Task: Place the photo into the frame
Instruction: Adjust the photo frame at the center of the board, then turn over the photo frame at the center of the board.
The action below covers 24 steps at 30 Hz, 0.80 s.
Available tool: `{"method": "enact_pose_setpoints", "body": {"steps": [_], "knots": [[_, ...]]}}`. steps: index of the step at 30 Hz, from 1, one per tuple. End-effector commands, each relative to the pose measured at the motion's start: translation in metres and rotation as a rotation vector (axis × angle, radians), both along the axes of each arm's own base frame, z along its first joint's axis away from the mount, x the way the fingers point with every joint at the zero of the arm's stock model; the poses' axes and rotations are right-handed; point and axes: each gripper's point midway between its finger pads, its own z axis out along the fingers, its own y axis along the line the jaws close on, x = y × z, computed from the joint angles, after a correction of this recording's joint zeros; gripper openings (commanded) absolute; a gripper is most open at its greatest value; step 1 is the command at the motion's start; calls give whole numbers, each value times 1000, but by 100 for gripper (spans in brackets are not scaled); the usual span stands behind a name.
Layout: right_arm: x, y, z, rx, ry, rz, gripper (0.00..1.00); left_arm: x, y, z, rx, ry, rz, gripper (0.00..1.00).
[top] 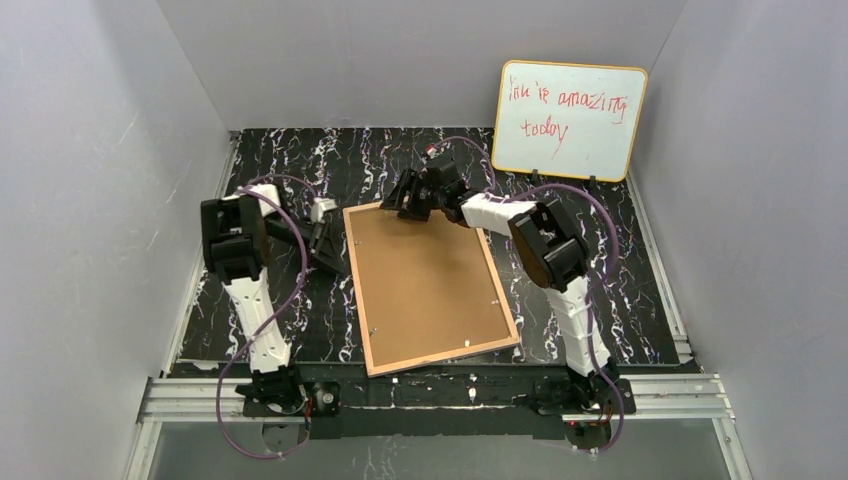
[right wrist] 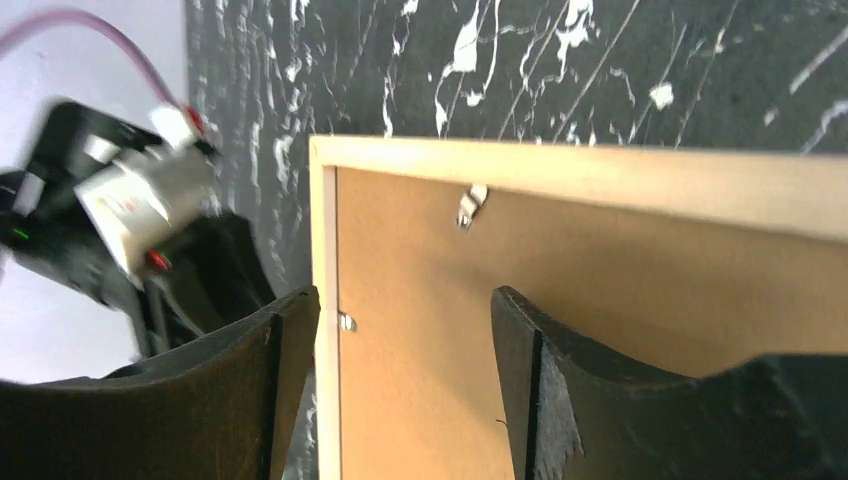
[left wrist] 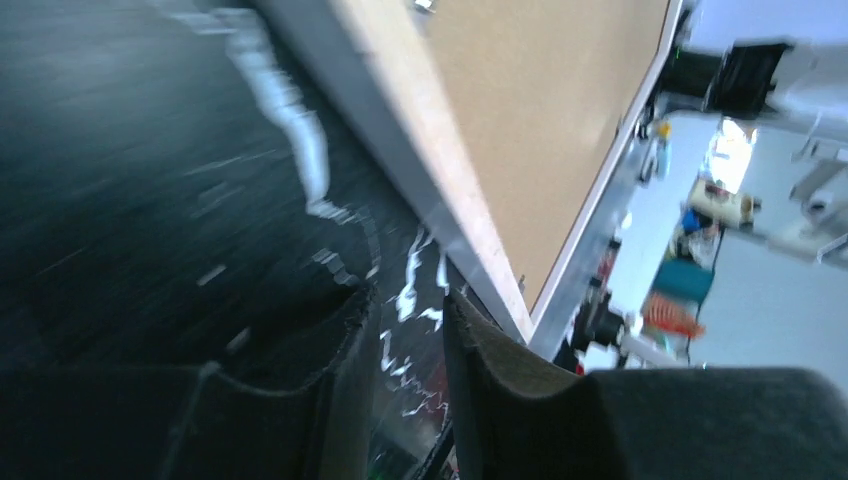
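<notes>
Nearest, my right gripper: jaws wide apart and empty, poised over the far left corner of the frame. The frame lies face down mid-table, backing board uppermost. My left gripper, jaws narrowly parted and empty, sits just beside its left edge. The photo is not visible; possibly under the board. Likely step: working a clip. Next calls for a fine fingertip, frame steadied.
</notes>
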Motion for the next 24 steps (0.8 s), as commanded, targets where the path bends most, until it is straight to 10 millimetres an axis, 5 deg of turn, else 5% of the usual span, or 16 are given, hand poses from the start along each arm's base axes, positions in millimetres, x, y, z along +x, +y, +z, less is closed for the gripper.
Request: {"method": "enact_pose_setpoints", "body": {"steps": [1,4,5,6,7,16,24], "knots": [[-41,-13,24,-250,-84,64,74,25,48,27,-29,-129,89,34],[-90,10,22,-392,-108,167,75,27,69,42,-19,-173,134,51],[-106,13,15,-456,-98,197,75,27,76,47,-12,-190,154,64],[-120,21,13,-497,-108,221,75,27,82,50,-5,-201,173,92],[-131,27,9,-538,-120,235,75,27,88,52,6,-209,197,97],[-189,64,-15,-760,-210,307,68,26,139,56,318,-300,328,98],[-207,62,-24,-887,-290,290,65,15,140,69,371,-327,333,98]]}}
